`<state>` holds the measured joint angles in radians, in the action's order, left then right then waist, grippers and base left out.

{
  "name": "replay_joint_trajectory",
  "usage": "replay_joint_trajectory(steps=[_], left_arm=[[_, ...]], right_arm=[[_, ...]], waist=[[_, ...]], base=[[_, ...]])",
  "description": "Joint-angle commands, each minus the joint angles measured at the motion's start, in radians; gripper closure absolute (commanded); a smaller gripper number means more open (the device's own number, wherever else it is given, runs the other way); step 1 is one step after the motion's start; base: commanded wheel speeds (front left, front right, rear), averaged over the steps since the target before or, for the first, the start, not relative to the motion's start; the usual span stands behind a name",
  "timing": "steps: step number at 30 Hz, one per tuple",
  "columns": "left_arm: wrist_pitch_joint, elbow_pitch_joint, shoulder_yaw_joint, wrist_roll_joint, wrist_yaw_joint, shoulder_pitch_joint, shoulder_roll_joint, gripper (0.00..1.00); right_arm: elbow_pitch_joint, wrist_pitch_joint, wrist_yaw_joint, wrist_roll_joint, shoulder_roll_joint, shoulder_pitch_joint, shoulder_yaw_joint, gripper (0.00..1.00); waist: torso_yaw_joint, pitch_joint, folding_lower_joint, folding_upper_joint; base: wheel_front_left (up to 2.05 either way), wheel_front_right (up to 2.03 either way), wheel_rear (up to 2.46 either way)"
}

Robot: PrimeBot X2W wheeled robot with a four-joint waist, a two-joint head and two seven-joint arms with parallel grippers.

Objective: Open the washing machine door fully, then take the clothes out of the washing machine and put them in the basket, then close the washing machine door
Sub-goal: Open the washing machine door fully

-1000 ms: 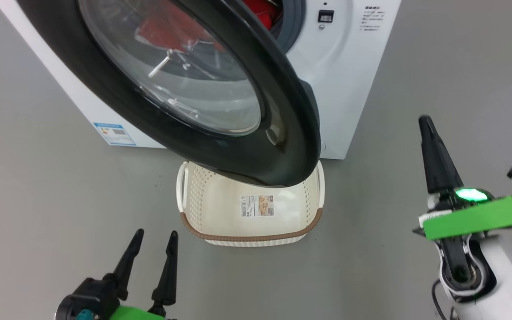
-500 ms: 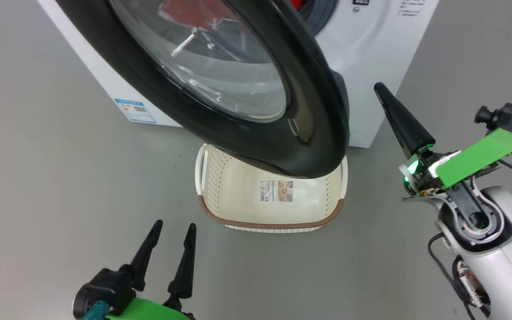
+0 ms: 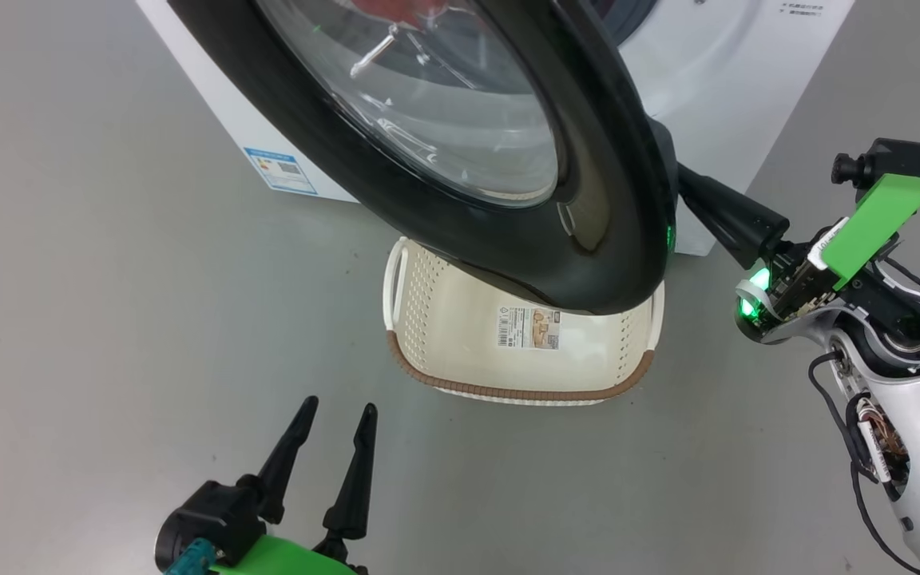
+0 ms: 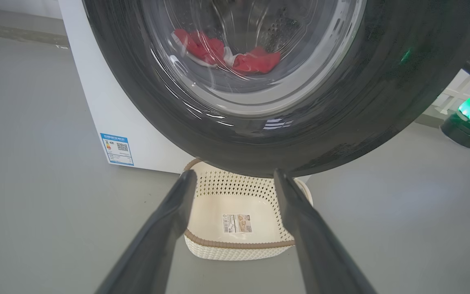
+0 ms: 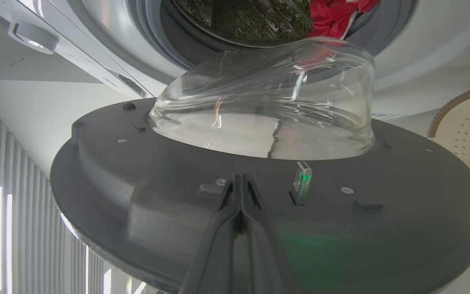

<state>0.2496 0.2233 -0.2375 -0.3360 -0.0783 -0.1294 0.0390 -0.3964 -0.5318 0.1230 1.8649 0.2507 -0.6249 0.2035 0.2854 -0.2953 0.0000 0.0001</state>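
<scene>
The right gripper (image 5: 239, 181) has its two dark fingers pressed together with nothing between them. Their tip sits right at the grey inner side of the washing machine door (image 5: 157, 212), just below the clear glass bowl, but I cannot tell if it touches. From the head view, the right gripper (image 3: 719, 214) pokes in behind the door's (image 3: 604, 200) shiny black rim, so its tip is hidden. The left gripper (image 3: 339, 406) is low and near the robot, well apart from the door, with its fingers spread and holding nothing. The door hangs partly open over the back of the basket (image 3: 444, 319). The basket sits on the floor right in front of the washing machine (image 3: 731, 72), with a paper label (image 3: 528, 327) on its base. The red clothes (image 4: 255, 61) lie inside the drum, seen through the door glass. The floor (image 3: 109, 319) is smooth and grey. A blue label (image 3: 280, 169) is low on the white machine. In the right wrist view, a pale wall with upright strips (image 5: 14, 204) and bright gaps is off to one side. A second ago the right gripper stood out in the open, away from the door; now it has reached the rim. The whole head picture has slid, so the camera moved. The left gripper has stayed open.
</scene>
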Motion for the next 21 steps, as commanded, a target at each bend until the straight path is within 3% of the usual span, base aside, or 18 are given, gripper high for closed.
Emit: replay_joint_trajectory(steps=[1, 21], left_arm=[[0.012, -0.025, 0.026, -0.007, 0.009, -0.027, 0.011, 0.00], [0.012, -0.017, 0.025, -0.008, 0.022, 0.012, 0.011, 0.00]], right_arm=[[0.016, -0.017, 0.008, 0.001, -0.008, -0.019, 0.008, 1.00], [0.005, -0.176, 0.008, -0.098, -0.116, 0.075, 0.004, 1.00]], waist=[[0.006, -0.001, 0.0000, -0.0001], [0.064, 0.089, 0.0000, -0.0001]], base=[[0.00, 0.00, 0.00], [0.00, 0.00, 0.00]])
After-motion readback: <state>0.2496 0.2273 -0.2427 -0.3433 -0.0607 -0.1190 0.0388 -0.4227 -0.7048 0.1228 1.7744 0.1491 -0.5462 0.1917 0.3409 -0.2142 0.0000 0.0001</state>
